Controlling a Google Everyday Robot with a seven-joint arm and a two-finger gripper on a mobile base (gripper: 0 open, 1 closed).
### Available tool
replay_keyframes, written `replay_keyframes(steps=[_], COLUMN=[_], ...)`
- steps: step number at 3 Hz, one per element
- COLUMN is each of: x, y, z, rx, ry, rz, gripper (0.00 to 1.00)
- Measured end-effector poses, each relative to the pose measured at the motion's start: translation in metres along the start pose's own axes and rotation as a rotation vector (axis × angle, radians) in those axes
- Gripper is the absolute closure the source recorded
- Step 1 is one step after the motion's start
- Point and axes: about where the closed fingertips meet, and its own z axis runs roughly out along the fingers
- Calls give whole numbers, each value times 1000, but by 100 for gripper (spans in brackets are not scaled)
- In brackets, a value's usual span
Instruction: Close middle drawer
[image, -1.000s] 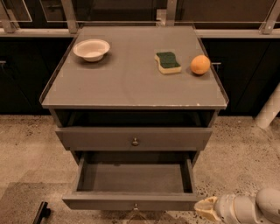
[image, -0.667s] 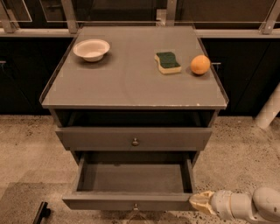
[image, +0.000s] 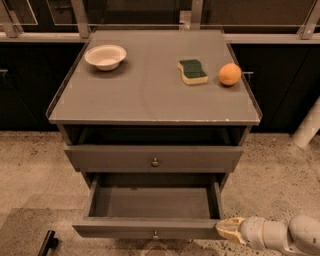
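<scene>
The middle drawer (image: 150, 202) is pulled far out of the grey cabinet. It shows a plain grey, empty inside and a low front panel with a small round knob (image: 155, 234). My gripper (image: 225, 230) comes in from the bottom right at floor level. Its tan fingertips look pressed together, and the tip is at the right end of the drawer's front panel, touching it or nearly so. It holds nothing. The drawer above (image: 155, 159) has a like knob and stands out only slightly.
On the cabinet top (image: 150, 95) are a white bowl (image: 105, 56), a green-topped sponge (image: 192, 71) and an orange (image: 229, 74). Speckled floor surrounds the cabinet. A white post (image: 307, 127) stands at the right and a dark object (image: 47, 242) lies at the bottom left.
My gripper has moved left, reaching the right end of the open drawer's front. The drawer has not visibly moved.
</scene>
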Motion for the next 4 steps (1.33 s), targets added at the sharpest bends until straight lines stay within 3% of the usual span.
replay_keyframes(steps=[4], x=[-4], y=[3], z=[5], rx=[22], ry=[19], rz=[14], gripper=[100])
